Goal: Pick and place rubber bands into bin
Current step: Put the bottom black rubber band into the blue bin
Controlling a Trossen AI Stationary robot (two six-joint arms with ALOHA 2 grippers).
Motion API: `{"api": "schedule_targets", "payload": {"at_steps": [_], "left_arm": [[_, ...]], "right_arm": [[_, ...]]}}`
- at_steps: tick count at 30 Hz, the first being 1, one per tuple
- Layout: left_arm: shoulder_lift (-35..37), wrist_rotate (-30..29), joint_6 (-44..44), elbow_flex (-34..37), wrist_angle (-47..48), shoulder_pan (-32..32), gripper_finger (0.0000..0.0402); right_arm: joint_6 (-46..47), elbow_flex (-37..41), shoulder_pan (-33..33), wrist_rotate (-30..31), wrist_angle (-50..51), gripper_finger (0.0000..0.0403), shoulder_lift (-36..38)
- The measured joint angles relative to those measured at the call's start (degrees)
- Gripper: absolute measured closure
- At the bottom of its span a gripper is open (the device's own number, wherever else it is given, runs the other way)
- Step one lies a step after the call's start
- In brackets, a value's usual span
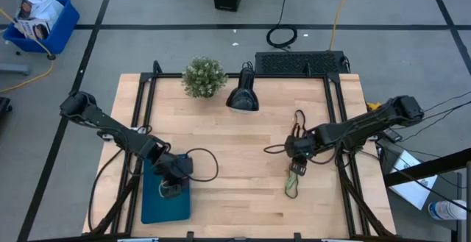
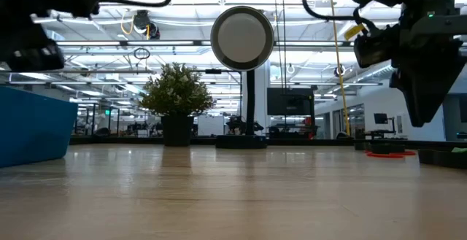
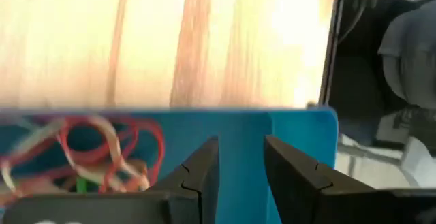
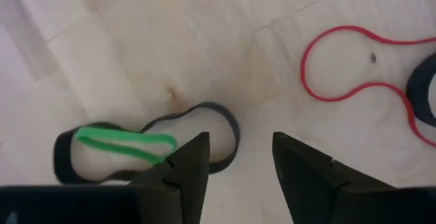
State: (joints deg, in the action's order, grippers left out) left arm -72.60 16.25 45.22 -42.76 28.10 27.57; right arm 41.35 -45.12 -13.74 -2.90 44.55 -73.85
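Leftward, the left gripper [image 1: 172,185] hovers over the shallow teal bin [image 1: 153,205], fingers parted and empty; red and tan rubber bands [image 3: 102,146] lie tangled inside. Rightward, the right gripper [image 1: 296,170] hangs with fingers apart above a green band [image 4: 126,144] crossing a dark loop [image 4: 218,115], a red loop [image 4: 354,64] nearby.

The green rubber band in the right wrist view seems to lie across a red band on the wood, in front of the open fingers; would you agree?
Not quite: the green rubber band lies across a dark band, not a red one. The red band lies apart on the wood. The right wrist view shows this, with the right gripper open in front of them.
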Motion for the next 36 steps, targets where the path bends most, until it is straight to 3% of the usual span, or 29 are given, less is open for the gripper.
{"api": "schedule_targets", "payload": {"at_steps": [17, 28, 36], "left_arm": [[0.0, -1.4, -2.0, 0.0, -3.1, 0.0, 0.0282], [0.0, -1.4, -1.8, 0.0, -3.1, 0.0, 0.0282], [0.0, -4.6, -5.2, 0.0, -4.6, 0.0, 0.0282]], "right_arm": [[0.0, 0.0, -4.9, 3.0, -1.6, 0.0302, -8.8], [-1.6, -0.1, -5.1, 2.8, -4.1, 0.0314, -13.3], [-4.0, -0.1, -5.1, 2.7, -4.7, 0.0392, -13.4]]}}
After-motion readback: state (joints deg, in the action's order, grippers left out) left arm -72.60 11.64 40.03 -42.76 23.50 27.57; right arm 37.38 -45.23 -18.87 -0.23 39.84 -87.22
